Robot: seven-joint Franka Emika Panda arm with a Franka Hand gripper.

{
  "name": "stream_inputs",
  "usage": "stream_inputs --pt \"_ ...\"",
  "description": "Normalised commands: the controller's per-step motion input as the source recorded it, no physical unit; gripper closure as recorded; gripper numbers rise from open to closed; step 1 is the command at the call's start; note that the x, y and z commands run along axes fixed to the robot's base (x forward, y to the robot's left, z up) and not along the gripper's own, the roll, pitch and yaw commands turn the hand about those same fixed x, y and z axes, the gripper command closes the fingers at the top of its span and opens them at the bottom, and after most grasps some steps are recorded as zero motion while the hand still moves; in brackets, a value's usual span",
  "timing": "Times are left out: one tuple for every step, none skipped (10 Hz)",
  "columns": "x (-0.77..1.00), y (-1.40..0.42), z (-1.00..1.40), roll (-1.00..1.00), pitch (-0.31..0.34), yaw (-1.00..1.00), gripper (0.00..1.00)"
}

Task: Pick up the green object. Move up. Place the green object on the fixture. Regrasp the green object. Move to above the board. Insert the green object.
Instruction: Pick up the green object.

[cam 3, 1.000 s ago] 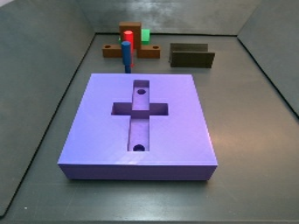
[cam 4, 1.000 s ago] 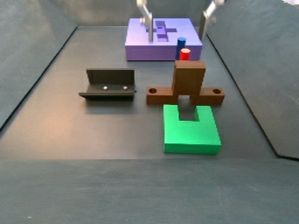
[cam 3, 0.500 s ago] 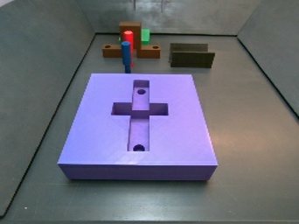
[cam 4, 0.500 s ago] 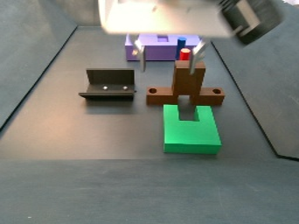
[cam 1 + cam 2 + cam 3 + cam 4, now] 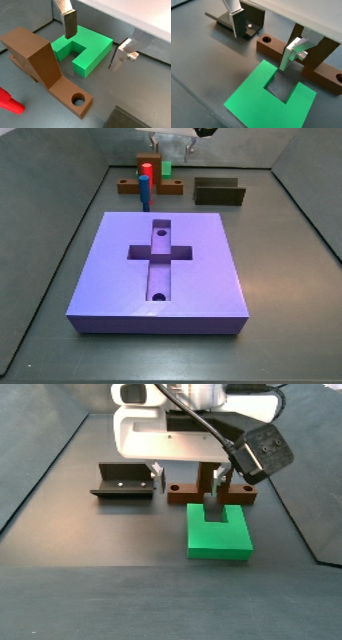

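While the gripper [image 5: 193,485] hangs low over the far end of the green object [image 5: 218,534], its jaws stand wide apart and hold nothing. In one wrist view the two silver fingers [image 5: 67,22] straddle the piece: one plate sits over one edge of the green object [image 5: 83,50], the other finger [image 5: 292,54] sits beyond the opposite edge, with clear air between each plate and the plastic. The green object [image 5: 272,96] lies flat on the worktop [image 5: 80,534], its notch facing the orange-brown stand [image 5: 214,482], which it lies just beside. That stand [image 5: 42,65] rises as a tall post from a base with a round hole. The fixture [image 5: 124,481] sits near the stand, apart from the green piece. A red peg [image 5: 146,170] and a blue cylinder [image 5: 143,189] stand by the stand in a side view. The board [image 5: 160,268] lies well apart from the gripper [image 5: 174,139].
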Motion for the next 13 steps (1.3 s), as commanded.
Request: stream_inputs --pt "-0.09 0.0 -0.06 0.05 -0.091 0.23 0.0" --pt "0.0 0.0 -0.07 0.09 -0.043 0.14 0.0" --pt "0.0 0.0 -0.21 0.09 -0.06 0.0 0.0" --pt "-0.02 0.0 -0.34 0.09 -0.079 0.0 0.0" --pt "-0.07 0.0 -0.36 0.1 -0.091 0.0 0.0" --pt "0.0 0.0 -0.37 0.08 -0.08 0.0 0.0" --pt "0.0 0.0 -0.37 0.08 -0.07 0.0 0.0" --pt "0.0 0.01 -0.31 0.05 -0.063 0.0 0.0" --pt "0.0 0.02 -0.25 0.01 -0.053 0.0 0.0" --pt "0.01 0.01 -0.29 0.0 -0.066 0.0 0.0" --pt "0.05 0.0 -0.27 0.0 -0.049 0.0 0.0" --pt "0.03 0.0 -0.25 0.0 -0.044 0.0 0.0" --pt "0.01 0.0 -0.21 0.01 -0.036 0.0 0.0"
